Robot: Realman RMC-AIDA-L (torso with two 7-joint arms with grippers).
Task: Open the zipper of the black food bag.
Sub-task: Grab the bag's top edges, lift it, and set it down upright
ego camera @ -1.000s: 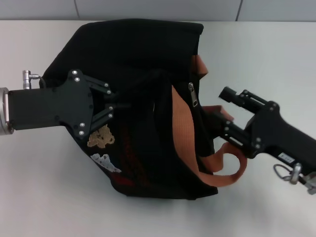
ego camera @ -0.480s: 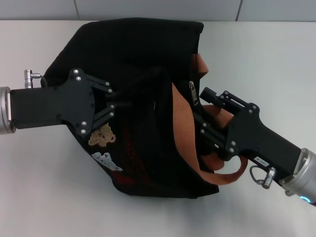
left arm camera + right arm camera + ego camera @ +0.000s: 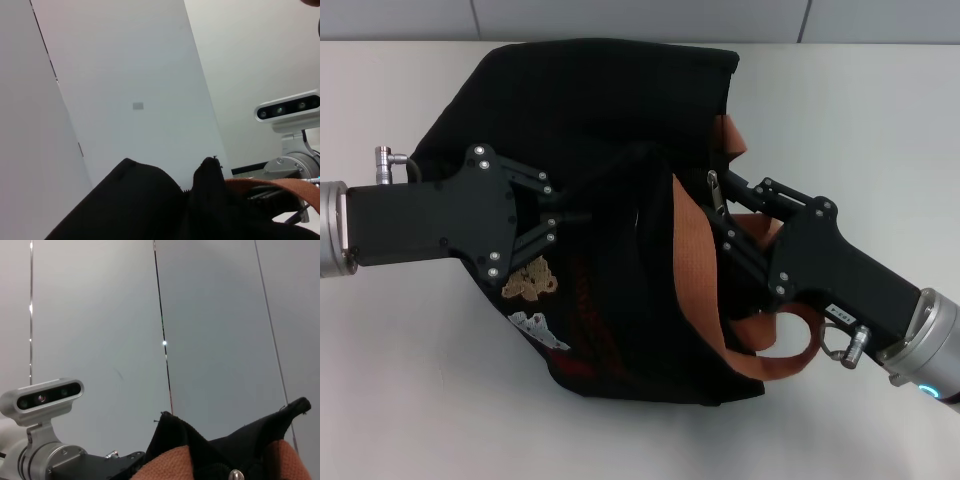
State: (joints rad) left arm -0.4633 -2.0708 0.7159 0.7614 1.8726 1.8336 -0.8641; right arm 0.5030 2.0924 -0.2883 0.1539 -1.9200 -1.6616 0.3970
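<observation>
The black food bag [image 3: 610, 110] lies on its side in the middle of the white table, its bear patches [image 3: 530, 280] facing me. Its zipper's silver pull tab [image 3: 714, 189] shows on the right side beside an orange-brown strap [image 3: 692, 260]. My left gripper [image 3: 570, 213] reaches in from the left and is shut on a raised fold of the bag's fabric. Coming in from the right, my right gripper [image 3: 718, 212] stands open, its upper fingertip right at the pull tab. The bag's top edge [image 3: 150, 200] fills the bottom of the left wrist view, and the strap [image 3: 175, 465] shows in the right wrist view.
The white table [image 3: 410, 400] extends around the bag on all sides. A grey wall [image 3: 640, 18] runs along its far edge. A loop of strap [image 3: 775, 360] lies under the right gripper's body.
My right gripper has moved left towards the bag, from just beside it to right at the pull tab. The left gripper has stayed in place, still holding the fabric.
</observation>
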